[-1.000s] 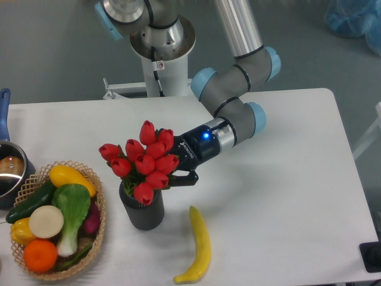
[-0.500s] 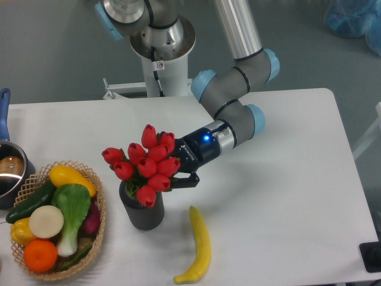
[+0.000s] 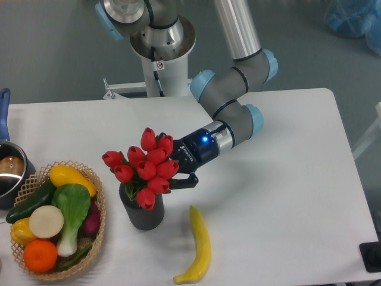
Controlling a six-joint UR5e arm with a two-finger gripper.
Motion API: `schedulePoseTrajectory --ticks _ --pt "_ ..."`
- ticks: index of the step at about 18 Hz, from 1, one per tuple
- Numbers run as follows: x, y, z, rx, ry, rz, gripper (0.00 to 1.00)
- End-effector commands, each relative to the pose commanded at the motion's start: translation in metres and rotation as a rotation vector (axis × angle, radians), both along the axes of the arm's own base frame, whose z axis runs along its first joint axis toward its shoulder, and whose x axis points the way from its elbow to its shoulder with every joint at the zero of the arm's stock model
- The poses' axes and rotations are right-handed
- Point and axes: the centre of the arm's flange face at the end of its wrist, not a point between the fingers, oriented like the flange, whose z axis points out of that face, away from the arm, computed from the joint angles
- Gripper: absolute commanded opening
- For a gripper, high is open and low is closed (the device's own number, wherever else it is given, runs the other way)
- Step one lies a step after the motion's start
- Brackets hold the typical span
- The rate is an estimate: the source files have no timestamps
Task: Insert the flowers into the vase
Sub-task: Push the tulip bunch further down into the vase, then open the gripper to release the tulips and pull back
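Observation:
The flowers (image 3: 146,167), a tight bunch of red tulip buds with green leaves, lean over the mouth of the vase (image 3: 145,215), with their stems down in its opening. The vase is a dark grey ribbed cylinder standing upright at the table's centre left. My gripper (image 3: 174,178) reaches in from the right at the level of the vase's rim. It is shut on the bunch's lower part. One dark finger shows below the buds; the other is hidden behind them.
A yellow banana (image 3: 200,245) lies just right of the vase, near the front edge. A woven basket (image 3: 100,210) of vegetables stands close on the vase's left. A metal pot (image 3: 8,171) sits at the far left. The robot base (image 3: 161,47) is behind.
The bunch has shifted slightly right and down over the vase, and my gripper has eased a little down with it.

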Motion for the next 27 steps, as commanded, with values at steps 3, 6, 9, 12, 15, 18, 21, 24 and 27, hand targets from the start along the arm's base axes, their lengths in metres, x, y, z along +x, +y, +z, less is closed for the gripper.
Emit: schedulePoseTrajectory --ticks 3,6,9,12,15,18,21,24,27 --pt "0.000 0.001 -0.009 0.005 0.012 0.005 0.41" --pt "-0.001 0.002 -0.017 0.012 0.027 0.011 0.42" --pt "-0.001 0.002 -0.018 0.011 0.026 0.010 0.42" --pt "0.001 0.002 -0.022 -0.001 0.028 0.008 0.43" --pt "0.002 0.002 -0.023 -0.007 0.030 0.005 0.43" --pt "0.002 0.002 -0.023 -0.009 0.027 0.005 0.44" --pt "0.002 0.002 -0.024 -0.011 0.026 0.005 0.46" --pt "0.002 0.002 -0.024 -0.011 0.027 0.005 0.53" --pt "0.002 0.002 -0.024 -0.008 0.028 0.005 0.67"
